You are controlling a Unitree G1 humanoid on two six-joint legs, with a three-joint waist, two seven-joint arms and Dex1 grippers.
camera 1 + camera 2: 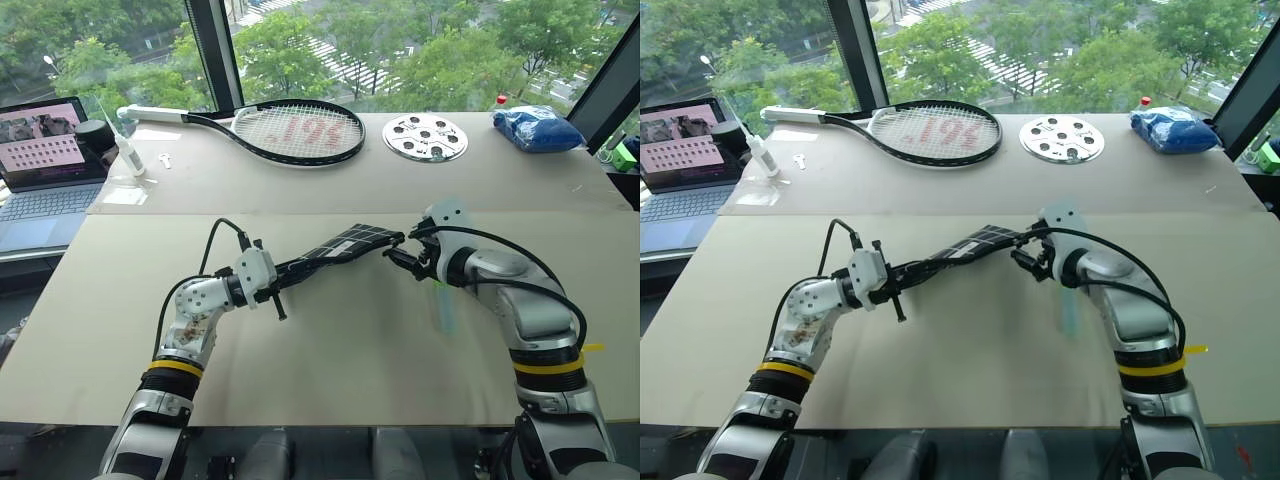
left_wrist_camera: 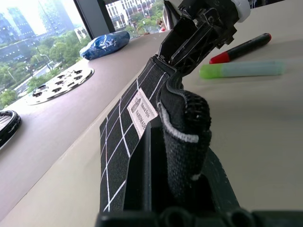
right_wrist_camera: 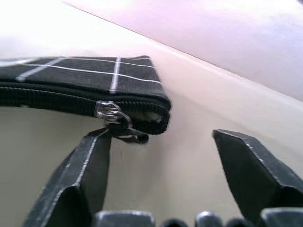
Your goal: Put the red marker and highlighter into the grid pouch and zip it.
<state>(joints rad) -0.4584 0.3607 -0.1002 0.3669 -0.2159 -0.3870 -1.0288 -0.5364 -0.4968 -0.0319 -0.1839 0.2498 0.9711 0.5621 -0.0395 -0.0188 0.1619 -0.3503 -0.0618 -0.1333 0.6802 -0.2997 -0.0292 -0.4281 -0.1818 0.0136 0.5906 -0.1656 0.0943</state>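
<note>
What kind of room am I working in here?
Probably an upper-floor office or lab used as a test space: big windows look down on treetops and a street, a laptop sits open beside the board-covered table, and odd props lie around, such as a tennis racket.

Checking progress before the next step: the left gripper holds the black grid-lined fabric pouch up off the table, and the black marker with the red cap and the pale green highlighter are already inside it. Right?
Not quite. The left gripper does hold the black grid-lined fabric pouch up, but the black marker with the red cap and the pale green highlighter lie on the table, as the left wrist view shows.
</note>
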